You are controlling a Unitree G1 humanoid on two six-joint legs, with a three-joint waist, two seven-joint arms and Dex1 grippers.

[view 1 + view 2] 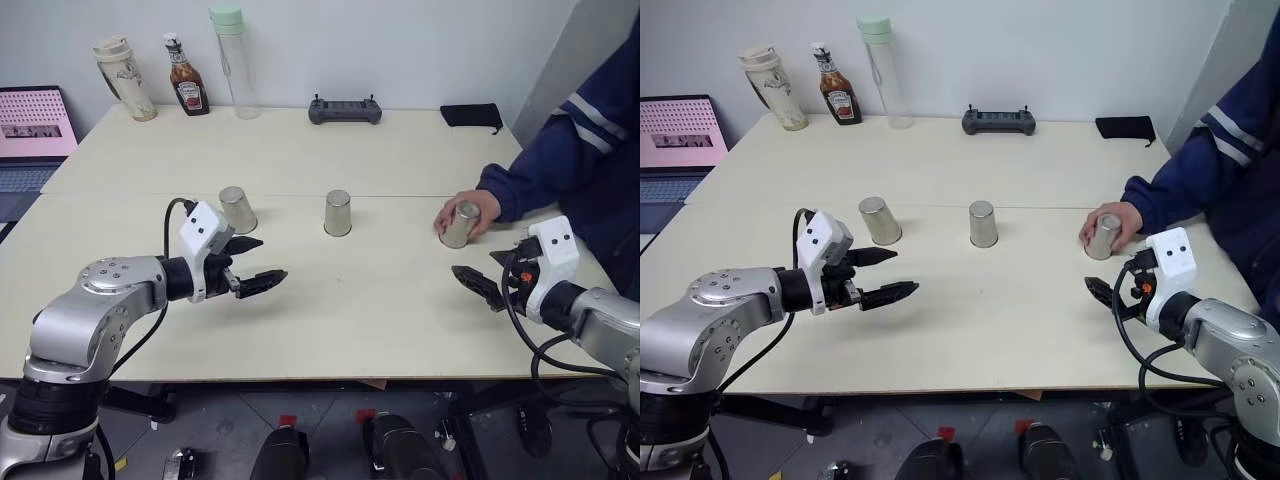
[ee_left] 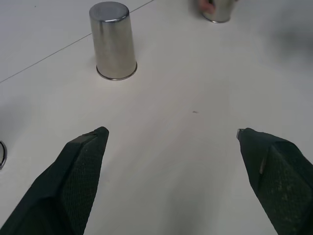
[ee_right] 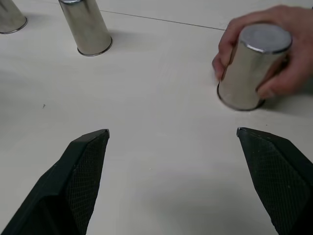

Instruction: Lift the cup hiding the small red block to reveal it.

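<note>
Three alike metal cups stand upside down in a row across the table. They are the left cup, the middle cup and the right cup. A person's hand grips the right cup, also seen in the right wrist view. The small red block is hidden, and I cannot tell which cup covers it. My left gripper hovers open just in front of the left cup, holding nothing. My right gripper is open and empty in front of the right cup.
Along the back edge stand a beige tumbler, a brown sauce bottle and a tall clear bottle. A dark controller and a black pouch lie there too. A laptop sits far left. The person's blue sleeve reaches in from the right.
</note>
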